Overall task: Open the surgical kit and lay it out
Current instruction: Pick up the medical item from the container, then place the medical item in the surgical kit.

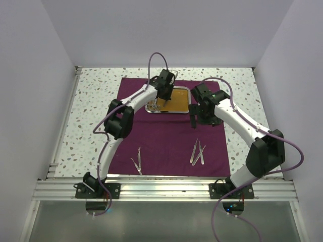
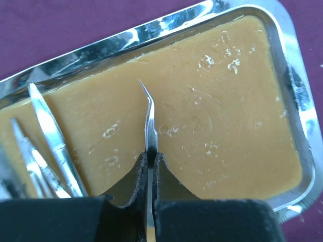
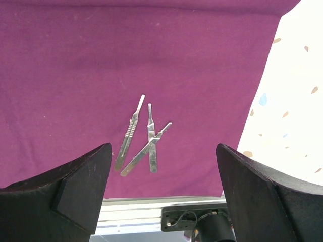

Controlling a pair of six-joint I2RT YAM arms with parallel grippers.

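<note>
Left gripper [image 2: 150, 159] clamped on curved tweezers [image 2: 148, 116] over tray [image 2: 299, 101]; right gripper [image 3: 162, 146] held wide above cloth [image 3: 75, 60] bearing three instruments [image 3: 132, 128].

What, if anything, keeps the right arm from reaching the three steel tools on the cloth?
Likely nothing, so yes: the right gripper hangs open above the cloth, and the three tools lie uncovered close to it.

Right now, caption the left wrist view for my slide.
Left gripper pinching curved-tip tweezers over the orange-lined steel tray.
</note>
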